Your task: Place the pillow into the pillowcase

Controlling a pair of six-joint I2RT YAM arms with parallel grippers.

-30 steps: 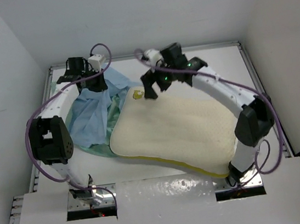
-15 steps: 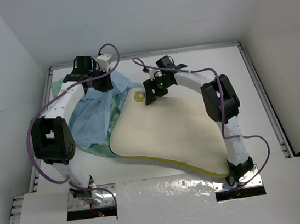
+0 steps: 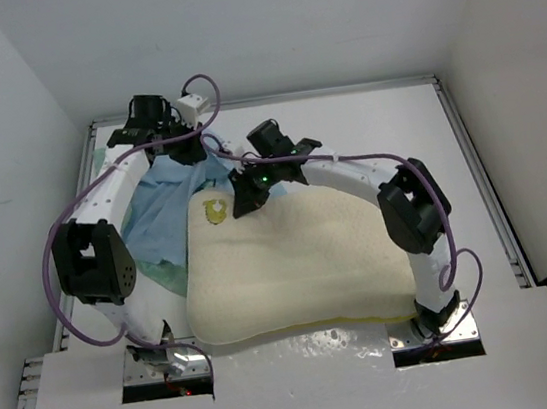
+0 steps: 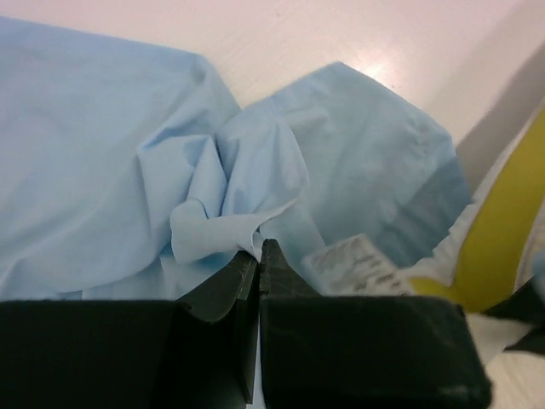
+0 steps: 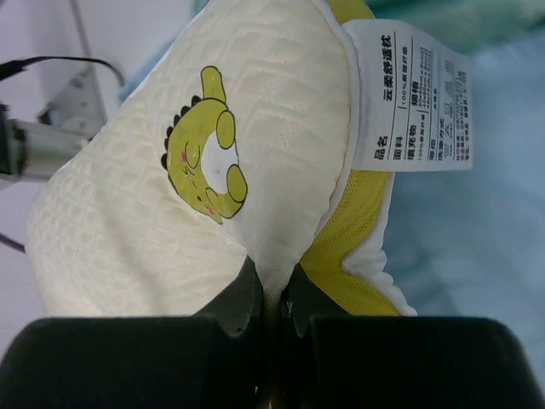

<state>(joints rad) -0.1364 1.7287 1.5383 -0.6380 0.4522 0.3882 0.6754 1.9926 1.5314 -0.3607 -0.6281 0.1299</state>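
Note:
The cream pillow (image 3: pixel 301 261) lies across the middle of the table, its far end bearing a yellow dinosaur mark (image 3: pixel 216 211). My right gripper (image 3: pixel 246 200) is shut on that far end; in the right wrist view (image 5: pixel 271 294) the jaws pinch the bumpy cover (image 5: pixel 153 213) beside the yellow edge band (image 5: pixel 349 230) and a white label (image 5: pixel 417 94). The light blue pillowcase (image 3: pixel 162 214) lies crumpled at the left, partly under the pillow. My left gripper (image 3: pixel 178 151) is shut on a fold of its cloth (image 4: pixel 213 230), seen at the fingertips (image 4: pixel 260 256).
A mint green edge of the pillowcase (image 3: pixel 156 270) shows beside the left arm. Raised rails run along the table's left edge (image 3: pixel 88 173) and right edge (image 3: pixel 467 139). White walls close in on three sides. Purple cables loop over both arms.
My right gripper closed on the pillow's far end and dragged it left and toward the near edge, onto the pillowcase. The left gripper stayed shut on the cloth, barely shifting.

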